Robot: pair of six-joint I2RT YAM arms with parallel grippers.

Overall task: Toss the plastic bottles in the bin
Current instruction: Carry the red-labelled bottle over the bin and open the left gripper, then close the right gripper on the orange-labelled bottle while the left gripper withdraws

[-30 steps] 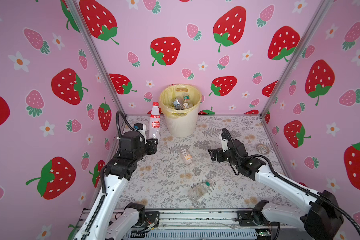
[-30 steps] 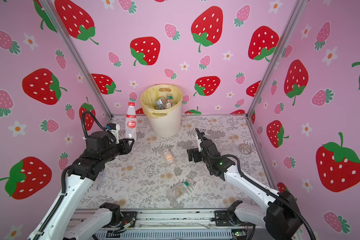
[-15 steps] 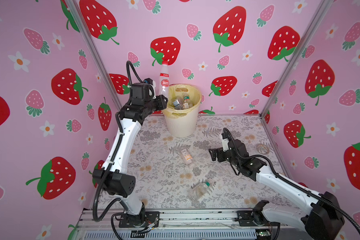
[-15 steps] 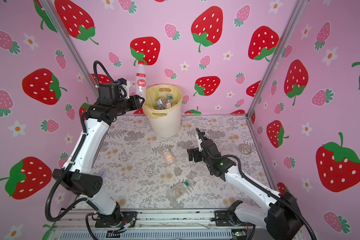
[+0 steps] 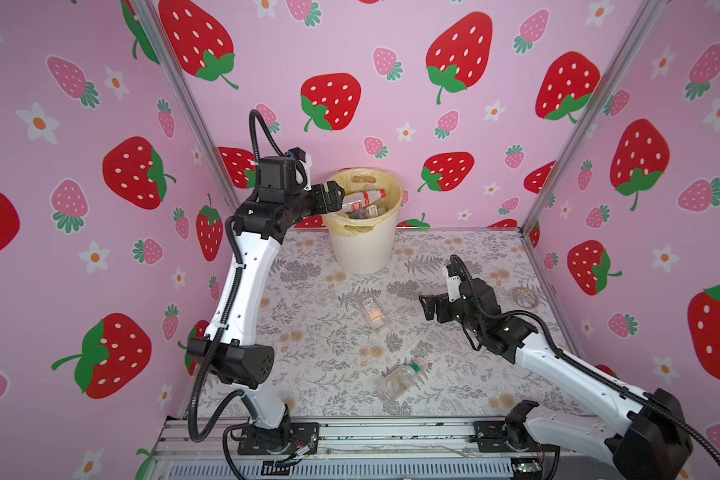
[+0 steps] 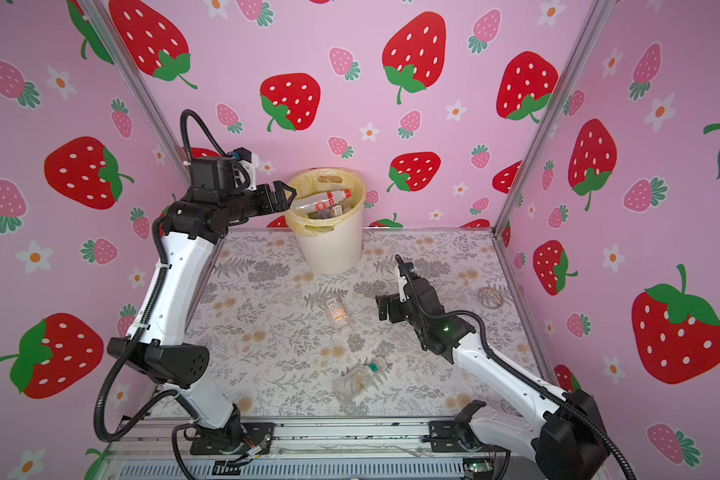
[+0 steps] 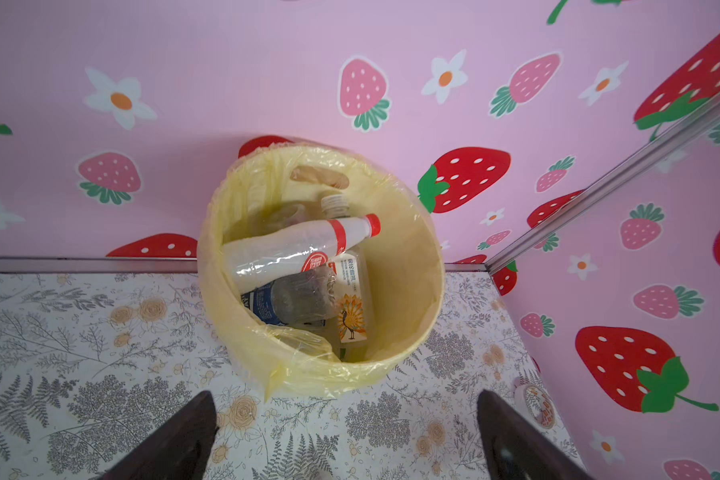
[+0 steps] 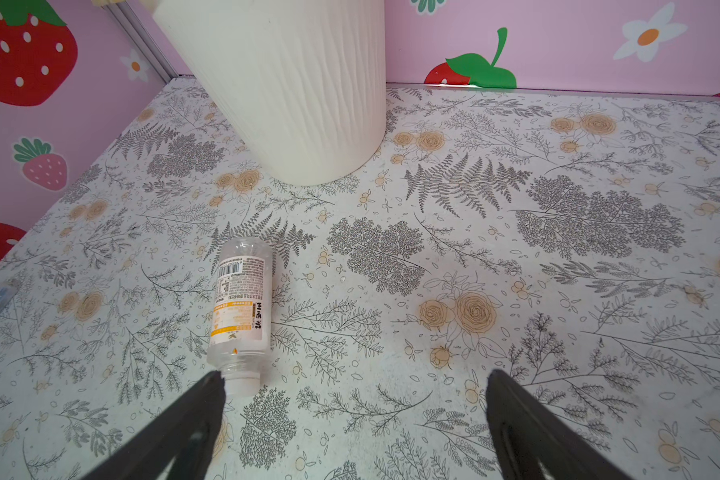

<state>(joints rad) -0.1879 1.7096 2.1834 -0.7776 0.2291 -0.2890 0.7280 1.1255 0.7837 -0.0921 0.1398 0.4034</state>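
L gripper [image 5: 335, 194] wide open, empty, at bin [image 5: 364, 249] rim. Red-cap bottle [image 7: 300, 249] lies inside atop others. R gripper [image 8: 354, 376] wide open, empty, by orange-label bottle [image 8: 240, 307] on table [image 5: 308, 332]; green-cap bottle [image 5: 400, 378] lies apart.

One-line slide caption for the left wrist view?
Open left claw looks down into the round plastic bin lined with a translucent yellow bag, a red-capped clear plastic bottle lying atop other bottles.

Bin [image 5: 364, 249]: one is counted.
Bottles lying on the table [image 5: 308, 332]: three are counted, an orange-labelled bottle [image 5: 373, 311], a green-capped bottle [image 5: 398, 381] and a clear bottle with some blue.
Bottles inside the bin: four are made out, a red-capped bottle [image 7: 296, 249], a blue-labelled bottle [image 7: 287, 299], a peacock-labelled bottle [image 7: 352, 307] and a white-capped bottle [image 7: 334, 204].
Tape roll [image 5: 525, 297]: one is counted.
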